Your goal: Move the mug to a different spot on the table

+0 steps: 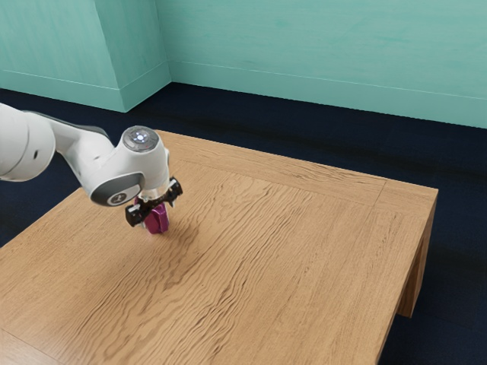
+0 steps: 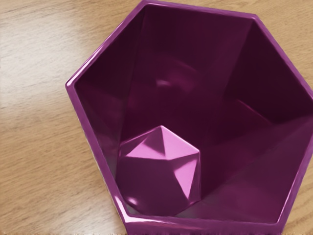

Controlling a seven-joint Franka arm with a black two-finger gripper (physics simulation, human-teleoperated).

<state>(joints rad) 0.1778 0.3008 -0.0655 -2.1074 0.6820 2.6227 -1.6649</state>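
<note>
Mug (image 1: 159, 223) shows small and magenta in the exterior view, toward the exterior view's left on the wooden worktop (image 1: 304, 251), and my pincer (image 1: 155, 211) is right down on top of it, black at the end of the white arm (image 1: 84, 156) coming in from that side. Wide or clamped on it? I cannot tell, the mug's top is tucked under my hand. Dark floor (image 1: 304, 129) and a teal wall (image 1: 319, 46) lie behind. Now the wrist view: I'm looking straight down into the mug (image 2: 195, 98), six-sided rim, glossy purple walls, a faceted bump (image 2: 159, 169) inside near one wall, worktop (image 2: 39, 107) grain alongside
</note>
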